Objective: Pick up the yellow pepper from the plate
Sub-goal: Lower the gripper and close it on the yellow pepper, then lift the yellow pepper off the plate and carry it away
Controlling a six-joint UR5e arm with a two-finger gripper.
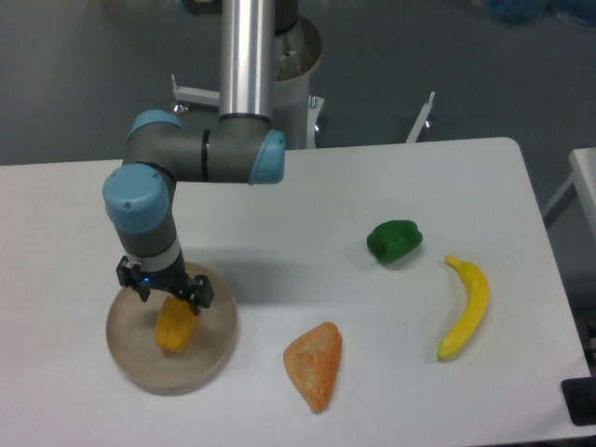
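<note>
Spread apart, the end effector (165,288) hung directly over the plate (211,350), its fingers (201,292) straddling the top of the yellow pepper (174,327) without a visible grip on it. Just beneath the end effector, that pepper lay in the plate's middle. Off to its right on the white desk (307,214) sat an orange wedge (315,364); farther right were a green pepper (394,240) and a banana (464,307).
</note>
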